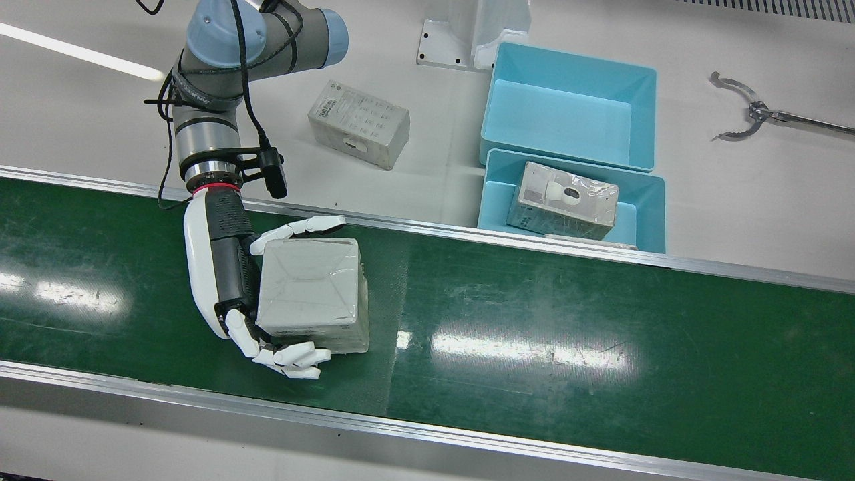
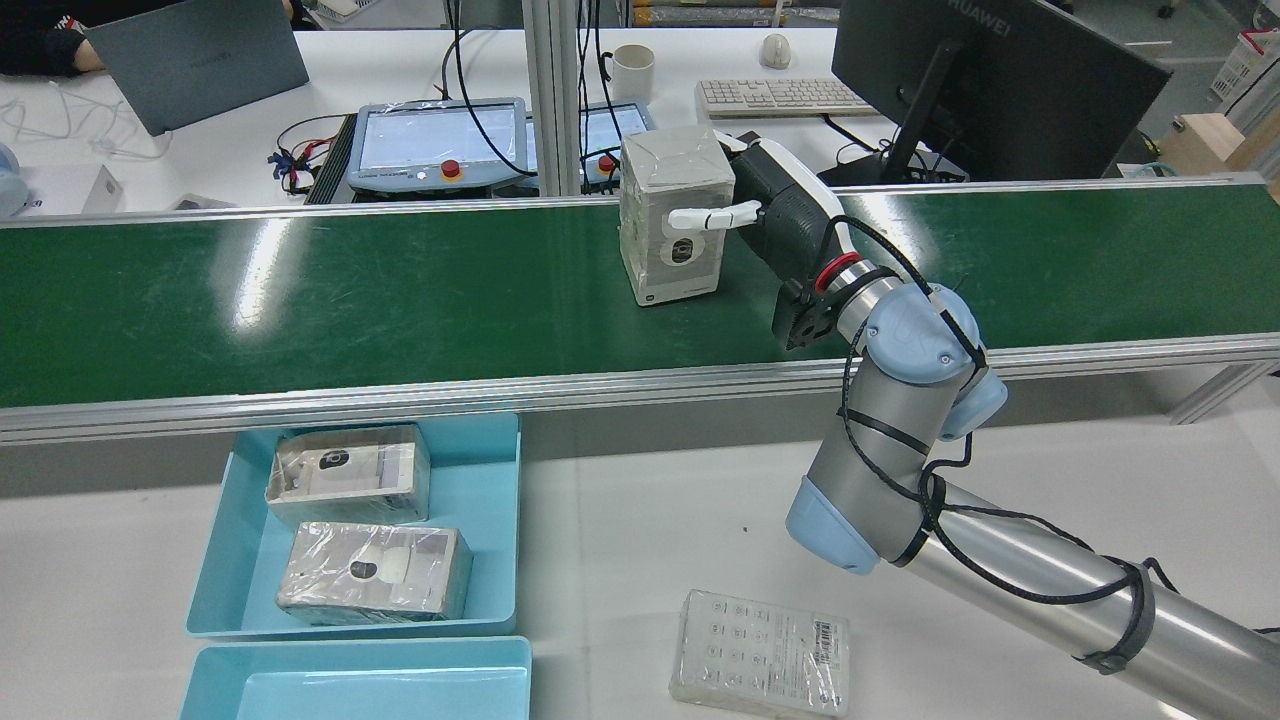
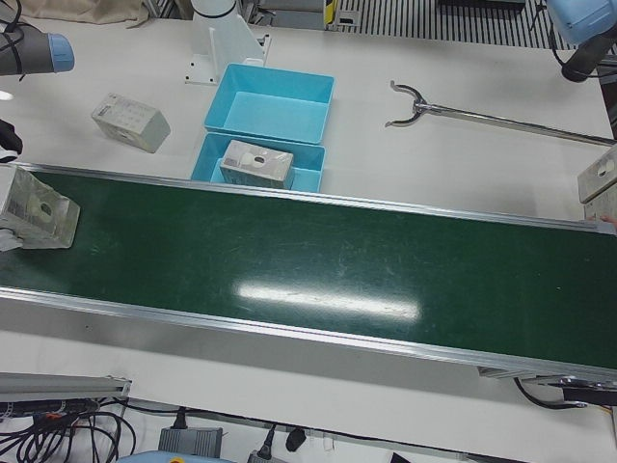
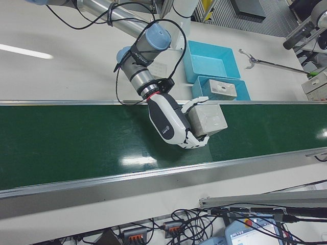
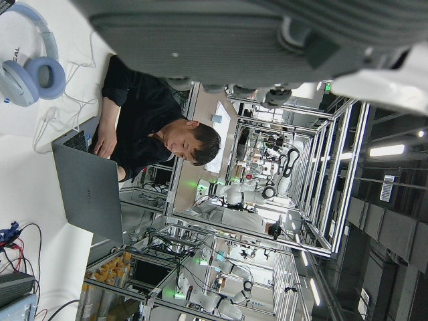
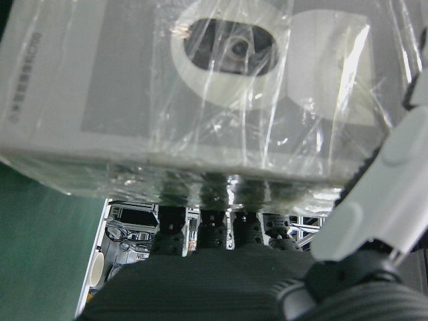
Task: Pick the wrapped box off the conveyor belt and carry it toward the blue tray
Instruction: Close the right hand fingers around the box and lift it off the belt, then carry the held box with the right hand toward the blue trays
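The right robot hand (image 1: pixel 227 280), white shells over black ribbed inner parts, is clamped on the wrapped box (image 1: pixel 312 294), a pale grey carton under crinkled clear film, with fingers (image 1: pixel 297 229) along one side and others curled under the opposite edge; the box stands upright over the glossy green conveyor belt (image 1: pixel 534 321), and whether its base touches the belt cannot be told. In the right hand view the film shows creases over a printed round device picture. Across the belt's aluminium rail, on the white desk (image 1: pixel 735 214), sit two smooth blue trays: the nearer blue tray (image 2: pixel 480 480) holds two similar film-wrapped boxes (image 2: pixel 350 475), the farther tray (image 1: pixel 568 100) is bare inside. A loose box (image 1: pixel 359 123) lies on the desk near the arm, and a metal grabber tool (image 1: pixel 741 110) lies well apart. The left robot hand (image 5: pixel 267 40) shows only as a blurred dark edge, but it appears empty; whether it is open cannot be told
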